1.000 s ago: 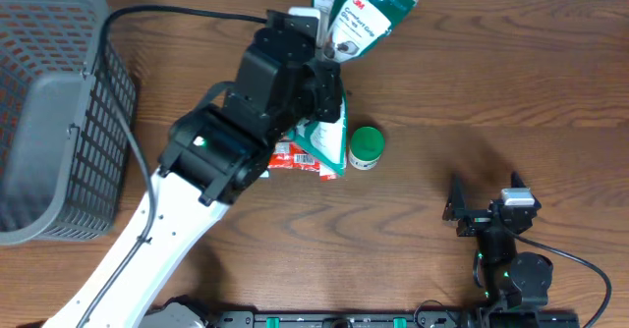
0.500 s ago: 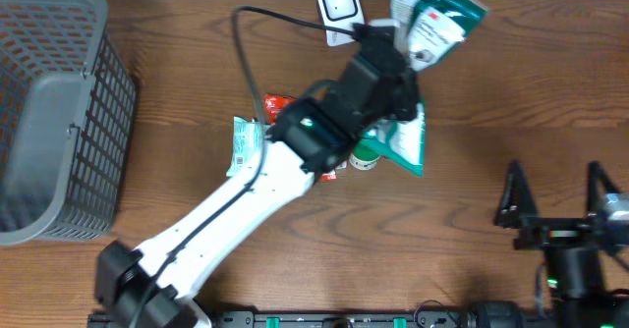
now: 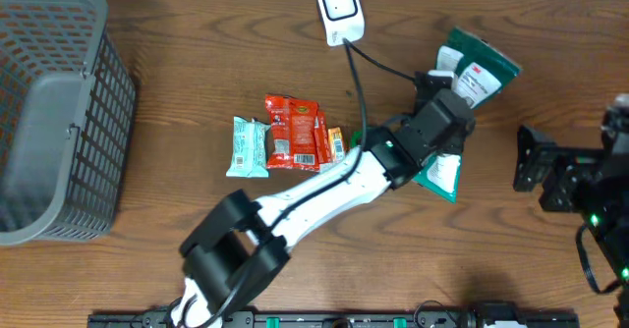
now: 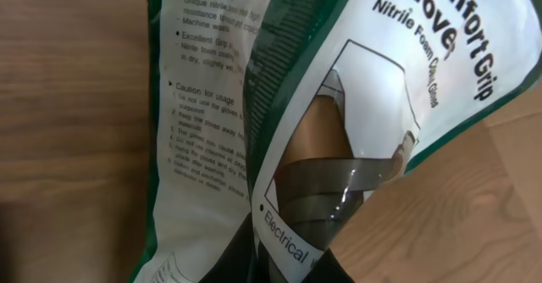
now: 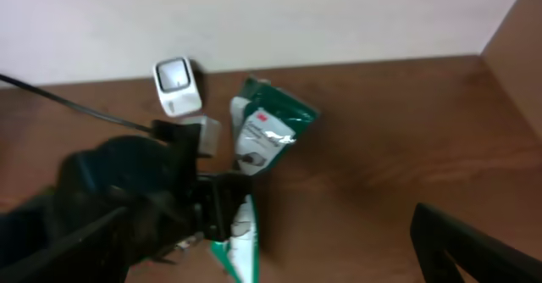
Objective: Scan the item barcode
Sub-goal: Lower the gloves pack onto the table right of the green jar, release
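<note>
A green-and-white glove package point(image 3: 479, 66) hangs right of the white barcode scanner point(image 3: 339, 9), above the table. My left gripper point(image 3: 447, 107) is shut on its middle, and the lower flap point(image 3: 442, 176) droops below the fingers. The package point(image 4: 254, 105) fills the left wrist view with its printed text and a clear window, and the left gripper point(image 4: 288, 266) pinches its middle. My right gripper point(image 3: 550, 171) stands open at the right edge, empty, facing the package point(image 5: 267, 130) and the scanner point(image 5: 176, 84). One right finger point(image 5: 474, 249) shows at lower right. A barcode is visible on a red snack pack.
Red snack packs point(image 3: 295, 136) and a pale blue bar point(image 3: 248, 146) lie mid-table. A grey mesh basket point(image 3: 59, 112) takes up the left side. My left arm's cable point(image 3: 378, 65) runs above the arm to its gripper.
My left arm has swung right with the glove package, from beside the scanner to the right half of the table. The right gripper has moved up and to the right, still open.
</note>
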Controlling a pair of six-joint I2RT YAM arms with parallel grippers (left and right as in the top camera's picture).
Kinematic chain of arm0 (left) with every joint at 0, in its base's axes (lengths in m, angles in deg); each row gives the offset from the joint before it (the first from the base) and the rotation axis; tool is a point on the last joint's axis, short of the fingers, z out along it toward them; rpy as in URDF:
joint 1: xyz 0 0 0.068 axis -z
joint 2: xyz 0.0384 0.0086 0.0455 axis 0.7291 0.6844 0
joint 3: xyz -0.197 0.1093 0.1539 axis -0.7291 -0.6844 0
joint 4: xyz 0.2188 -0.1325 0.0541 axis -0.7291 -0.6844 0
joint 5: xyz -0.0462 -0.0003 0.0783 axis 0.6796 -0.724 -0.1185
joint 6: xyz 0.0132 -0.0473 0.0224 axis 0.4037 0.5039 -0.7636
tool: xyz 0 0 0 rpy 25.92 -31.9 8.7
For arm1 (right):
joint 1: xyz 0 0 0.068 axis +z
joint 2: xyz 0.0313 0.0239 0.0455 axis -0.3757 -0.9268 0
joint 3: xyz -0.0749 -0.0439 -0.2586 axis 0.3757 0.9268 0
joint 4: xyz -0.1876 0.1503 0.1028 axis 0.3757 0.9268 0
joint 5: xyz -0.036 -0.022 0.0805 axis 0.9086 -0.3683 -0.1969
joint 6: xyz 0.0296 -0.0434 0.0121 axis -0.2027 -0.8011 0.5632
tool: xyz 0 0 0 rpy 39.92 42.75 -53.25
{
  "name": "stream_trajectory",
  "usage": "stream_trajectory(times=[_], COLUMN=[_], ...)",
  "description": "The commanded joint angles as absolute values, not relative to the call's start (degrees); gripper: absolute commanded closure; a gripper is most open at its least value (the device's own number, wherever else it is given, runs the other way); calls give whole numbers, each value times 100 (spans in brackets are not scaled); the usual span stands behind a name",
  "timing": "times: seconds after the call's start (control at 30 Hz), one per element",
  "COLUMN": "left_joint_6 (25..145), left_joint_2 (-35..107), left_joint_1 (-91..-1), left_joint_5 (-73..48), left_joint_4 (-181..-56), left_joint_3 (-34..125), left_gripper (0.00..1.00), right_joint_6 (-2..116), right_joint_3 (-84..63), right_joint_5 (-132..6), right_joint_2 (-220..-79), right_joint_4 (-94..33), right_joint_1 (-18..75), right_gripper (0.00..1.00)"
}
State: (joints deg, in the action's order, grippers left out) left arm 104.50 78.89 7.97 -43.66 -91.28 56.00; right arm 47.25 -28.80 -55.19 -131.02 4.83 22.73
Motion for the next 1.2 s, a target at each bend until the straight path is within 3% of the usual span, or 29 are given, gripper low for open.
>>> stream_trajectory(times=[0.0, 0.1, 0.17, 0.2, 0.23, 0.3, 0.37, 0.63, 0.8, 1.17], left_joint_6=[10483, 10481, 10481, 10481, 10478, 10367, 10258, 9659, 9574, 8951], left_joint_2=[8278, 8554, 8654, 8683, 8685, 8676, 8624, 7920, 7087, 4735], left_joint_1=[815, 828, 828, 823, 823, 826, 823, 786, 443, -1598], left_joint_5=[-4536, -4532, -4532, -4532, -4532, -4505, -4376, -4169, -4191, -4191], left_joint_4=[-8800, -8682, -8678, -8658, -8641, -8534, -8357, -8442, -9353, -12123], left_joint_3=[5574, 5574, 5574, 5574, 5574, 5574, 5580, 5865, 5865, 5865], left_gripper=[93, 92, 84, 75, 58, 35, 24, 22, 22, 24], right_joint_6=[4652, 4650, 4652, 4650, 4650, 4650, 4650, 4652, 4650, 4650], right_joint_3=[-2977, -2974, -2974, -2974, -2974, -2974, -2974, -2974, -2974, -2957], right_joint_5=[-5678, -5674, -5676, -5676, -5676, -5676, -5676, -5702, -6118, -6465], right_joint_2=[-13305, -13443, -13498, -13515, -13528, -13533, -13533, -13535, -13651, -14545], right_joint_4=[546, 610, 612, 610, 610, 610, 594, 546, 614, 1171], right_joint_1=[2280, 2280, 2280, 2280, 2280, 2280, 2280, 2280, 2280, 2280], right_gripper=[1, 1, 1, 1, 1, 1, 1, 1, 1, 1])
